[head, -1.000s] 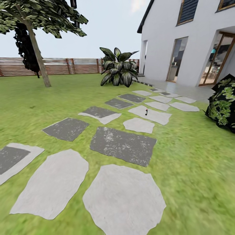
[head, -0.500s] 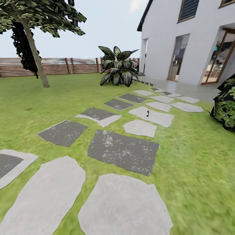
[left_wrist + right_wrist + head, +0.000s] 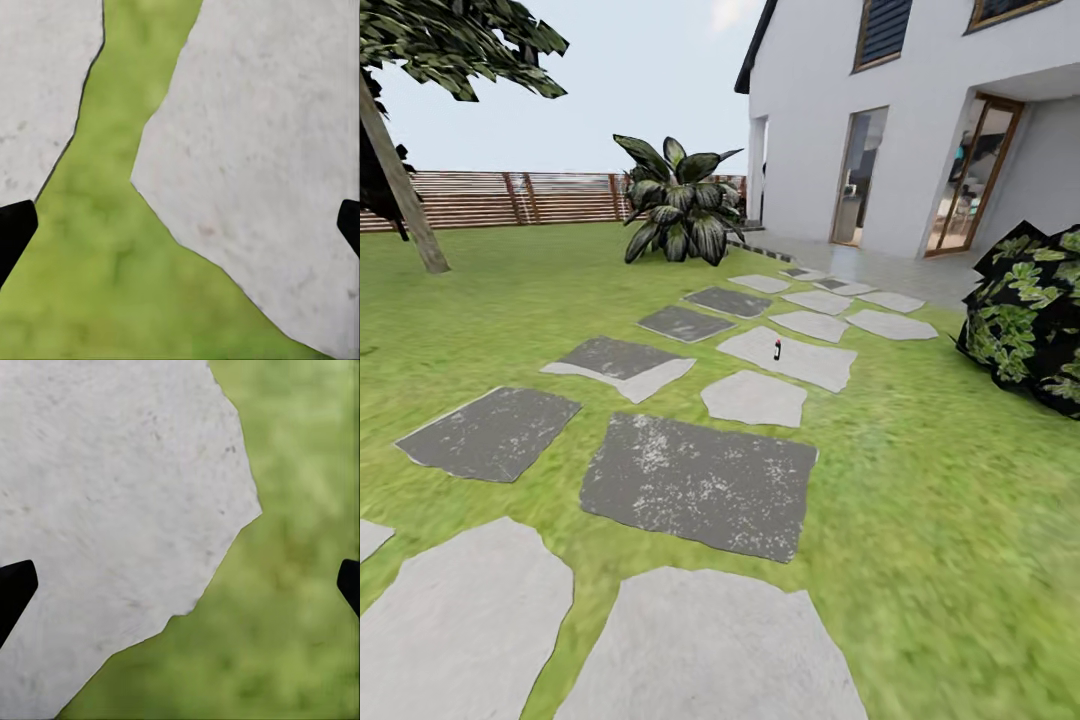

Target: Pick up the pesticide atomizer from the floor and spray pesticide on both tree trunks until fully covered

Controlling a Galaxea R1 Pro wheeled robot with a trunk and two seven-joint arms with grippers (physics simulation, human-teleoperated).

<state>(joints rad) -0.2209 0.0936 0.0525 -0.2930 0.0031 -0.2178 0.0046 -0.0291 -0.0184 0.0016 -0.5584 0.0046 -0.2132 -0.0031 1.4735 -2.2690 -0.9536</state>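
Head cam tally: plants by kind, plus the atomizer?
Tan-trunk tree: 1
Black tree: 1
Shrubs: 2
Atomizer: 1
Total: 5

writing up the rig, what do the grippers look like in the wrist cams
Little of them shows. In the left wrist view, the left gripper appears as two plain black fingertips at opposite picture edges. The right gripper looks the same: black, tapered tips. No cables or markings show.
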